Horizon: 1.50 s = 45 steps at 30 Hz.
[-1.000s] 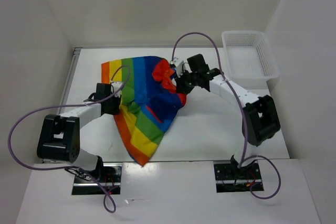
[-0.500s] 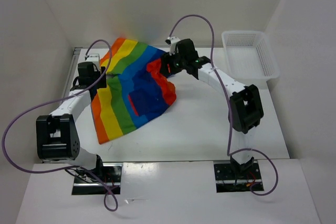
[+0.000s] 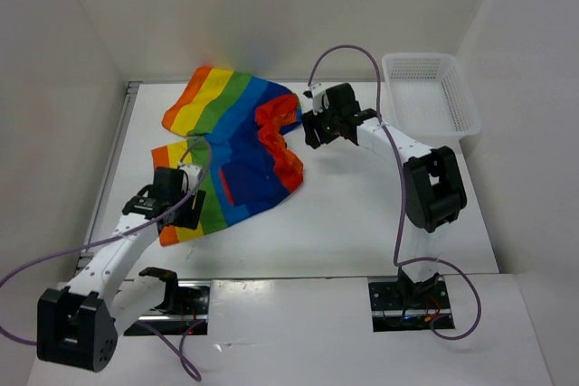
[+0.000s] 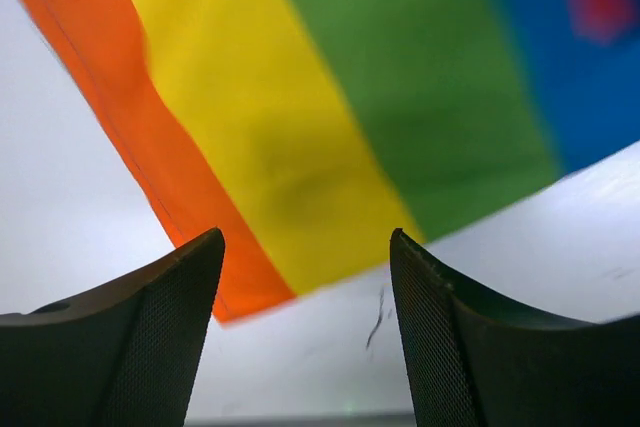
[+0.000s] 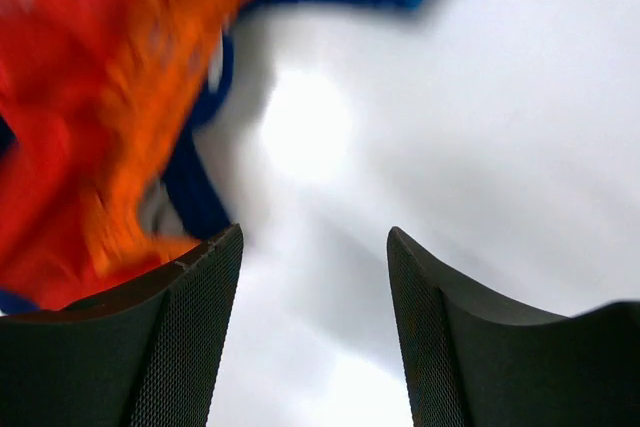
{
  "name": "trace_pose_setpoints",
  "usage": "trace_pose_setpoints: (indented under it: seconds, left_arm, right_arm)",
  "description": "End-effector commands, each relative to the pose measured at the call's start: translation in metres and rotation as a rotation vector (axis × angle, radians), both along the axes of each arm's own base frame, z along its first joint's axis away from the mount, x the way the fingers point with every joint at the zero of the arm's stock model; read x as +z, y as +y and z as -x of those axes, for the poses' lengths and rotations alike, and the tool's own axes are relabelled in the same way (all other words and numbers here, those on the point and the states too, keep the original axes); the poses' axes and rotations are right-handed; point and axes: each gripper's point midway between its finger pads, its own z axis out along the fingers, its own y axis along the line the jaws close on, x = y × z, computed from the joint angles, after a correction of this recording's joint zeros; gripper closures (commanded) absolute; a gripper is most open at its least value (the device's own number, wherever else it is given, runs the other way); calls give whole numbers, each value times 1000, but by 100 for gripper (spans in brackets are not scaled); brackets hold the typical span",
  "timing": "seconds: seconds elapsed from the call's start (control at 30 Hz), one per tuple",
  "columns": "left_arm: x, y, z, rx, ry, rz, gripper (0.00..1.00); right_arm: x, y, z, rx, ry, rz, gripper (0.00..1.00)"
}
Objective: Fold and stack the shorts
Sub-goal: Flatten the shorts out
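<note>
Across the upper left of the overhead frame, the shorts (image 3: 231,146) now lie spread on the bench (image 3: 362,214), no longer hanging between the two arms as they were a second ago. The left gripper (image 4: 305,234) has let go and stands spread and empty just short of the orange-yellow hem corner. The right gripper (image 5: 315,229), also spread and empty, has drawn back beside the red-orange waistband. The laying-out looks done and folding not yet begun. The legs splay leftward with a notch of bench between them, and the waistband is bunched, so the cloth is not quite flat.
</note>
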Motion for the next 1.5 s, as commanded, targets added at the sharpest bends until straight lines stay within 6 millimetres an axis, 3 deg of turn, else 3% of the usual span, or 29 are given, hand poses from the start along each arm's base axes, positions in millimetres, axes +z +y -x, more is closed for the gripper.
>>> trace_pose_setpoints:
  seconds: [0.0,0.27,0.37,0.43,0.53,0.57,0.67,0.7,0.73,0.77,0.93,1.0,1.17,1.2,1.3,1.33,1.37,1.47]
  left_arm:
    - [-39,23,50,41,225,-110,24]
    - [-67,35,75,55,351,-174,19]
    - [-79,40,72,73,312,-199,17]
    - [-83,42,58,86,270,-210,17]
    - [-89,41,56,84,291,-215,29]
    - [-89,43,57,95,292,-213,43]
    - [-93,44,61,94,304,-215,63]
    - [-95,45,66,92,322,-219,80]
    - [-95,43,67,88,323,-211,88]
    - [-93,43,63,89,314,-209,92]
    - [-82,40,56,91,285,-183,98]
    - [-81,39,55,92,274,-181,98]
    - [-78,37,49,88,257,-169,99]
    - [-76,37,48,89,245,-167,99]
    - [-74,37,47,90,233,-165,100]
    - [-70,36,42,91,214,-162,100]
    - [-68,38,42,101,204,-159,100]
    - [-54,40,30,124,158,-141,100]
  right_arm:
    - [-12,3,34,96,56,-9,35]
    - [-54,22,61,307,169,-20,27]
    - [-76,17,60,307,192,24,27]
    - [-87,14,58,320,200,55,27]
    - [-90,16,61,354,200,75,27]
    - [-90,16,61,354,200,75,27]
    - [-91,21,61,342,212,43,19]
    - [-89,29,60,362,208,30,17]
    - [-87,37,67,400,210,33,15]
    - [-95,34,74,436,229,52,15]
    - [-69,50,84,531,219,-6,20]
    - [-69,58,93,552,218,10,20]
    - [-89,71,114,560,250,46,29]
    - [-93,73,108,538,239,47,34]
    - [-99,81,107,503,256,29,73]
    - [-100,83,109,495,261,34,94]
    - [-101,81,107,481,254,51,100]
    - [-81,63,102,506,201,97,100]
